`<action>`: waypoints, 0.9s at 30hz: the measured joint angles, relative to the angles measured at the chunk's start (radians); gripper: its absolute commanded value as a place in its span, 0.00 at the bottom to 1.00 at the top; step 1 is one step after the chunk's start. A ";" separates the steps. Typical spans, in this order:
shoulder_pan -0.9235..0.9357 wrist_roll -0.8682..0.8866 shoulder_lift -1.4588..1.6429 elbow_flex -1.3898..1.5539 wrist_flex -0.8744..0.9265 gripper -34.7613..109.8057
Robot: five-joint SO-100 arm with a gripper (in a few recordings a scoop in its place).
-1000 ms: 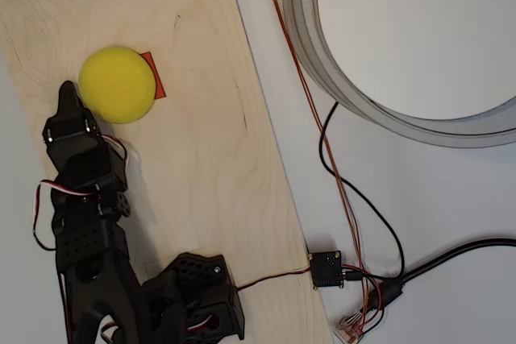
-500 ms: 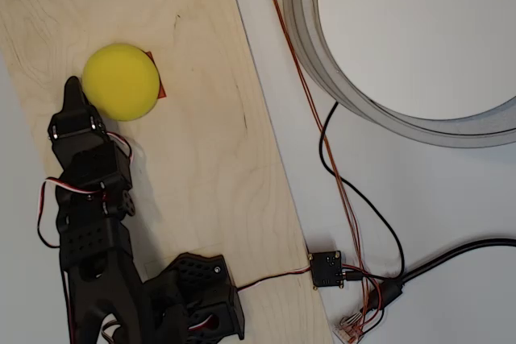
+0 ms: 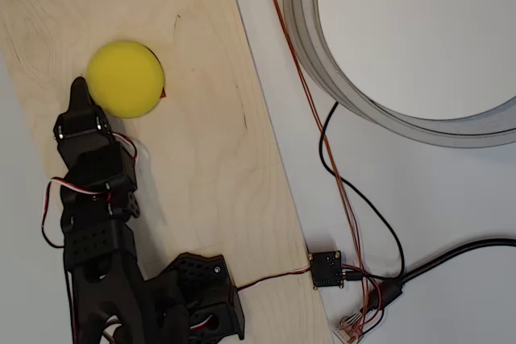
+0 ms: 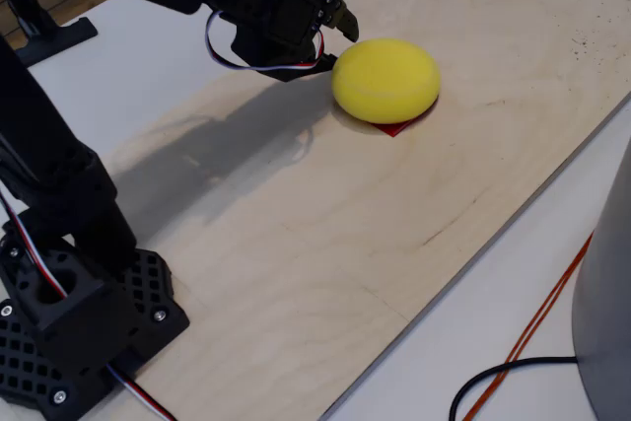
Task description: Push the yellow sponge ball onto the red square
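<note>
Your yellow sponge ball (image 3: 124, 79) sits on the pale plywood board (image 3: 210, 159), a matte foam ball that looks round from overhead and somewhat flattened in the fixed view (image 4: 385, 80). It covers nearly all of the red square (image 3: 162, 93) — from above you see only a thin red sliver at the ball's right edge, and in the fixed view a small flat red corner (image 4: 396, 127) pokes out from under its near side.

The gripper (image 3: 79, 93) is hard black plastic, tapering to a pointed tip that rests against the ball's lower-left edge in the overhead view. In the fixed view the same tip (image 4: 335, 32) meets the ball's left side, low over the board. The fingers look drawn together into one narrow wedge with nothing between them; the ball lies outside the tip, touched but not grasped.

Behind the tip you can follow the arm's blocky perforated black segments (image 3: 93, 223) down to its base (image 3: 197, 296) at the board's lower edge, with looping red, white and black servo wires (image 3: 48, 207) alongside.

The board shows faint wood grain and a smooth, light finish. To its right, on the white table (image 3: 451, 191), lie a thin orange wire (image 3: 310, 102), a black cable (image 3: 379, 223), a small black circuit board (image 3: 326, 268) and a large grey ring-shaped rim (image 3: 322, 54).
</note>
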 measured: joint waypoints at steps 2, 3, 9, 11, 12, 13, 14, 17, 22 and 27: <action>0.000 -0.006 0.000 0.000 0.000 0.30; 0.003 -0.006 0.000 0.000 0.000 0.30; 0.009 -0.025 0.003 0.015 -0.018 0.30; 0.015 -0.026 0.003 0.018 -0.018 0.30; 0.020 -0.025 0.003 0.018 -0.018 0.30; 0.020 -0.025 0.003 0.018 -0.026 0.30; 0.020 -0.025 0.005 0.023 -0.031 0.30; 0.015 -0.025 0.006 0.034 -0.031 0.30; 0.018 -0.025 0.006 0.051 -0.052 0.30; 0.015 -0.028 0.009 0.052 -0.069 0.30</action>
